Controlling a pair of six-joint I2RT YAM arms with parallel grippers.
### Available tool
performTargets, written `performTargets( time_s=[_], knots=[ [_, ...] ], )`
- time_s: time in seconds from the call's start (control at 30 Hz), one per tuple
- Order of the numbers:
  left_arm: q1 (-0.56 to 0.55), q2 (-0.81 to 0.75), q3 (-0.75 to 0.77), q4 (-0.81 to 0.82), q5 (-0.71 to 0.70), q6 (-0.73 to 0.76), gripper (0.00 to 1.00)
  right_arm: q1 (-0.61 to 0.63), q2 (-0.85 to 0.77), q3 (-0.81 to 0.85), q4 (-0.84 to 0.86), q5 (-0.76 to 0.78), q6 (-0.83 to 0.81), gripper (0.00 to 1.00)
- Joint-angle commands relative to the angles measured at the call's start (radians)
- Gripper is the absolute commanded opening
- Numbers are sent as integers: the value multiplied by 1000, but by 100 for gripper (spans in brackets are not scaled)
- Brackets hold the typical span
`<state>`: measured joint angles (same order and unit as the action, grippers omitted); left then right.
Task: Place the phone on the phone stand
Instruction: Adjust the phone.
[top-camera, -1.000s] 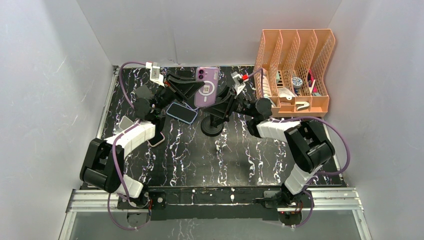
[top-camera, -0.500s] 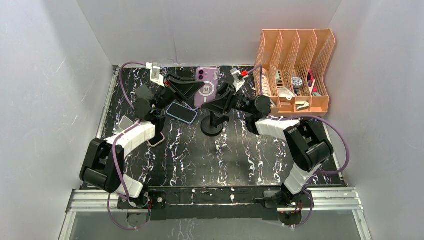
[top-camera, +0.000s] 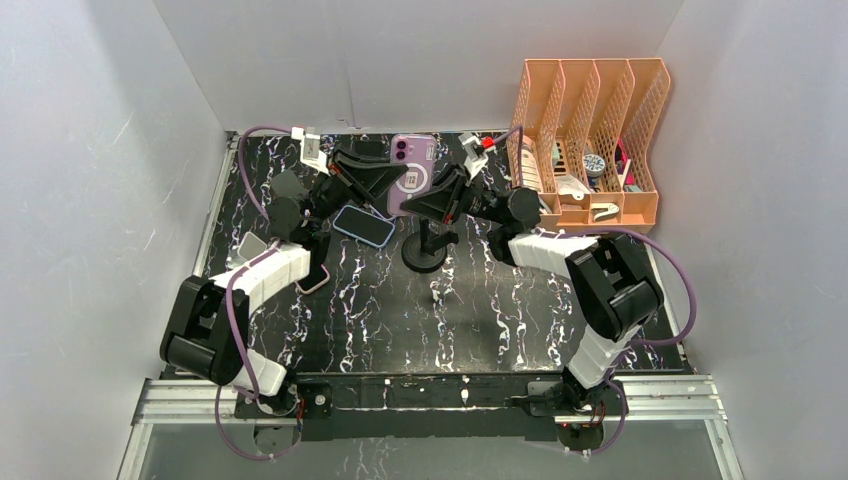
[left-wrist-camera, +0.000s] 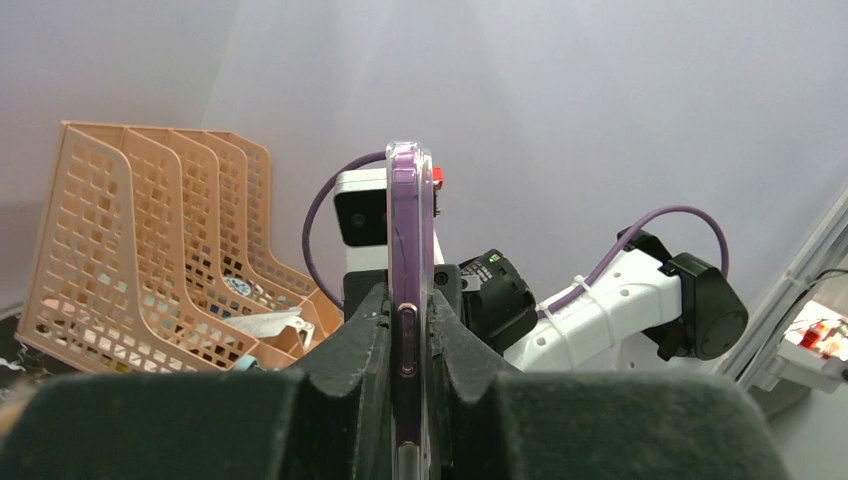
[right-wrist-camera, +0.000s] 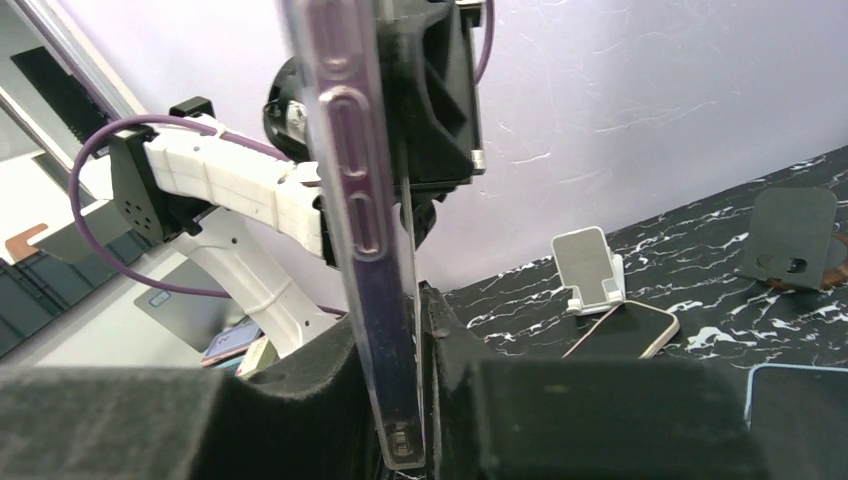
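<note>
Phone (top-camera: 412, 178): in the air at 12 o'clock of table (top-camera: 470, 330), standing on edge; I think you hand it over btw the arms.
L gripper (top-camera: 383, 186): clamped on Phone, carries it.
R gripper (top-camera: 437, 193): jaws around Phone's other side; pressing or not, can't tell.
Stand (top-camera: 424, 250): at 6 o'clock of Phone, nothing on it yet.

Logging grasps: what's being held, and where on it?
The purple phone: left end effector clamps one long edge, right end effector grips the opposite long edge.
</note>
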<state>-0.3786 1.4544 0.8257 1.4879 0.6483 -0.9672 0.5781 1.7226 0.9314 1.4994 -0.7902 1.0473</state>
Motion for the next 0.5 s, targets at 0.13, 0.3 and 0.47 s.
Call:
performTargets(
  time_s=[0.13, 0.3, 0.47],
  knots=[
    [6, -7, -3, 302, -51, 19, 0, 9, 14, 39, 321, 30, 11, 1],
    [18, -19, -10, 231, -36, 47, 50, -1, -44, 4, 217, 60, -30, 1],
    [54, -110, -31, 1, -3, 217, 79, -32, -312, -69, -280, 146, -308, 1]
  ],
)
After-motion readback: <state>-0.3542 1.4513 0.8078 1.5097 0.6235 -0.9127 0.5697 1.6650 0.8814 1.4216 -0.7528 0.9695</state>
